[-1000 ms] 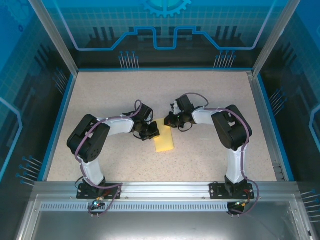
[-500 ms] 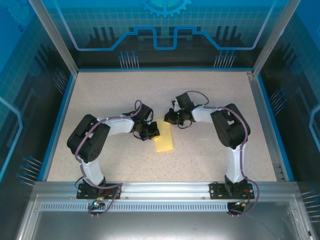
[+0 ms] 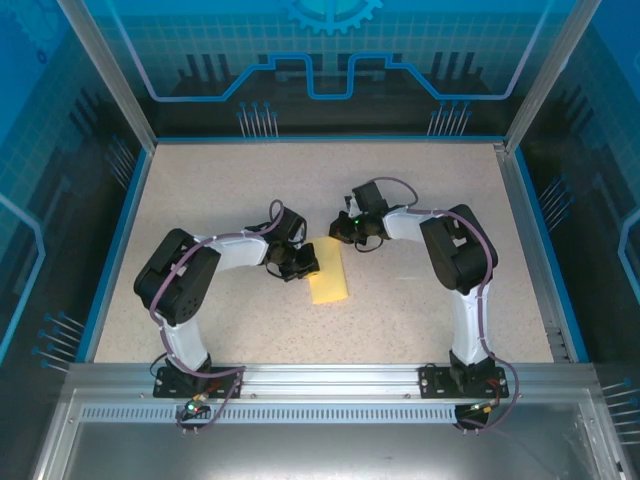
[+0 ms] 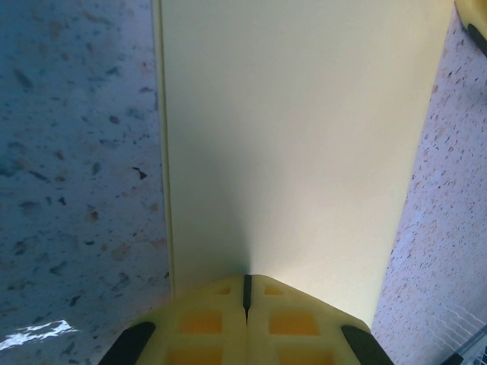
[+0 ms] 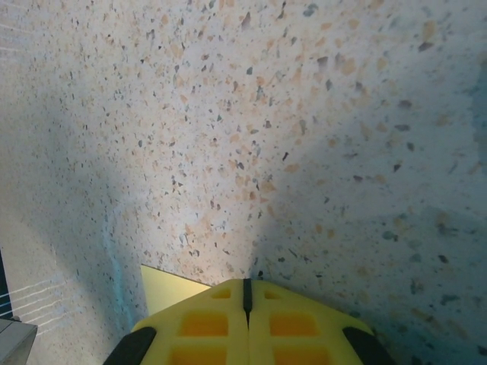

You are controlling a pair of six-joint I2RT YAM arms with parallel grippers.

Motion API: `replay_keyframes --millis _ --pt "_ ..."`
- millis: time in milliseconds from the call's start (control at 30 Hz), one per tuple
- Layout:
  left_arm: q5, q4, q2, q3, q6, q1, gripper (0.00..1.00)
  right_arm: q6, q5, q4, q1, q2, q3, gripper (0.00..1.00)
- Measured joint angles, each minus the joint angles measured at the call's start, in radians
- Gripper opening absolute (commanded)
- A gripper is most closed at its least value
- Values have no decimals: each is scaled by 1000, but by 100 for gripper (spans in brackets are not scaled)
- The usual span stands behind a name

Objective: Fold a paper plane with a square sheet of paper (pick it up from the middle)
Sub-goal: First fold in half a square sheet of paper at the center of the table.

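**Top view:** The left pincer (image 3: 306, 265) is seen shut, its tips set on the folded yellow sheet of paper (image 3: 330, 282), which lies flat on the speckled table (image 3: 430, 190). The right pincer (image 3: 340, 232), also shut, is placed at the sheet's far end.

**Left wrist view:** The closed left pincer (image 4: 246, 285) is pressed onto the paper (image 4: 304, 137), which stretches ahead of it. A layered edge is seen to its left. If the tips are dragged, the thin sheet may skid or be creased crooked.

**Right wrist view:** The shut right pincer (image 5: 246, 285) is held over bare table (image 5: 266, 114), with a paper corner (image 5: 163, 283) just to its left. The edge may be missed from here.

No brand, label or readable writing is seen.
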Motion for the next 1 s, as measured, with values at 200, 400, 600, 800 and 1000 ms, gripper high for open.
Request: replay_keyframes --millis 200,400,600,800,1000 --pt "0 0 0 0 0 0 0 2 50 -24 -1 -14 12 5" --pt "0 0 0 0 0 0 0 -36 55 -24 -5 -189 -81 6" --pt "0 0 0 0 0 0 0 -105 -11 -65 38 -289 -161 6" --pt "0 0 0 0 0 0 0 -130 -70 -127 95 -248 -210 6" --pt "0 0 0 0 0 0 0 -144 -70 -148 84 -219 -246 5"
